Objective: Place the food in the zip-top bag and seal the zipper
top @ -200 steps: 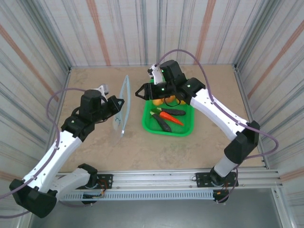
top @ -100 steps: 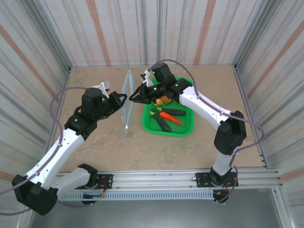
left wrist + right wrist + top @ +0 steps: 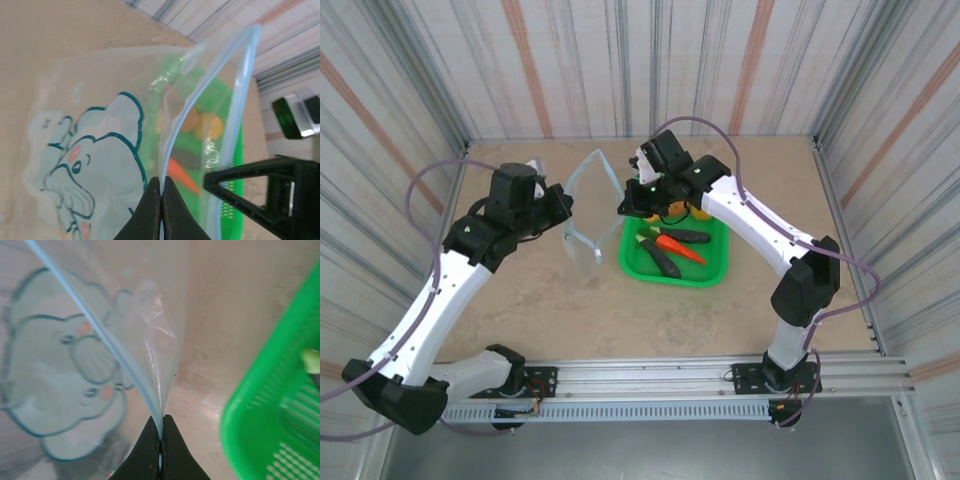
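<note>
The zip-top bag (image 3: pixel 588 215) hangs above the table between my two grippers, its mouth pulled open into a loop. My left gripper (image 3: pixel 563 207) is shut on the near side of the mouth; in the left wrist view its tips (image 3: pixel 161 184) pinch the pale blue zipper (image 3: pixel 169 150). My right gripper (image 3: pixel 623 205) is shut on the opposite side, clamping the strip (image 3: pixel 117 360) at its tips (image 3: pixel 161 424). The food lies in the green basket (image 3: pixel 710 278): an orange carrot (image 3: pixel 680 244), dark vegetables (image 3: pixel 663 259) and an orange piece (image 3: pixel 676 211). The bag looks to hold no food.
The green mesh basket stands just right of the bag, close under my right arm, and its edge (image 3: pixel 280 405) fills the right of the right wrist view. Striped walls (image 3: pixel 620 60) enclose the table. Bare tabletop (image 3: pixel 620 320) lies in front of the bag.
My right gripper came down beside the bag and shut on its far mouth edge. The flat bag now gapes open. The left arm shifted slightly back.
</note>
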Robot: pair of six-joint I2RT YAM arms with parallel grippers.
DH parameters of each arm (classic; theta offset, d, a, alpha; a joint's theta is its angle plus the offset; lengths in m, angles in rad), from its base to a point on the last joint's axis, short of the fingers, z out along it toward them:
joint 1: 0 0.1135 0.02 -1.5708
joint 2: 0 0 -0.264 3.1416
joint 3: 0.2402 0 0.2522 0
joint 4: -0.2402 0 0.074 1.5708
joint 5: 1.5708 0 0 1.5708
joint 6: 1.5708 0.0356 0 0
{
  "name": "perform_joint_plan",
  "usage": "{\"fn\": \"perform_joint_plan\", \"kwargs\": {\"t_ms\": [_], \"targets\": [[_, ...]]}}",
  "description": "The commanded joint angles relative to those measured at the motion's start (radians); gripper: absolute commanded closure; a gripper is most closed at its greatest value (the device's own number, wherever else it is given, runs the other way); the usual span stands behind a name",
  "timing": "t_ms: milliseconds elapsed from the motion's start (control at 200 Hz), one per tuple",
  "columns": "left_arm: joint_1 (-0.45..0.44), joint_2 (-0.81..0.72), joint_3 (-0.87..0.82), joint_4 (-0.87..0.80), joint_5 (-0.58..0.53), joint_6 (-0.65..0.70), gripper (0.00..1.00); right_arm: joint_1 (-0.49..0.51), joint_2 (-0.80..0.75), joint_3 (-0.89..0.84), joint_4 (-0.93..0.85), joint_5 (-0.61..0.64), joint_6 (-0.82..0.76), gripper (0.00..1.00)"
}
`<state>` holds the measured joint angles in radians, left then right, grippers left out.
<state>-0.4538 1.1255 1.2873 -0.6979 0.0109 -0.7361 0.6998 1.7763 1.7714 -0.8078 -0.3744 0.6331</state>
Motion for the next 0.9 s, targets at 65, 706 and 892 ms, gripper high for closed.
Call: {"fn": "perform_joint_plan", "kwargs": {"t_ms": [65, 706, 892], "targets": [[-0.032, 0.072, 0.133, -0.298, -0.128, 0.137, 1.0, 0.005, -0.064, 0.025, -0.193, 0.27, -0.085, 1.0], [-0.099, 0.178, 0.295, -0.368, -0.149, 0.188, 1.0, 0.018, -0.125, -0.038, -0.078, 0.123, -0.146, 0.83], [-0.084, 0.157, 0.232, -0.261, -0.029, 0.101, 1.0, 0.025, -0.124, -0.001, -0.022, -0.004, -0.146, 0.75]]}}
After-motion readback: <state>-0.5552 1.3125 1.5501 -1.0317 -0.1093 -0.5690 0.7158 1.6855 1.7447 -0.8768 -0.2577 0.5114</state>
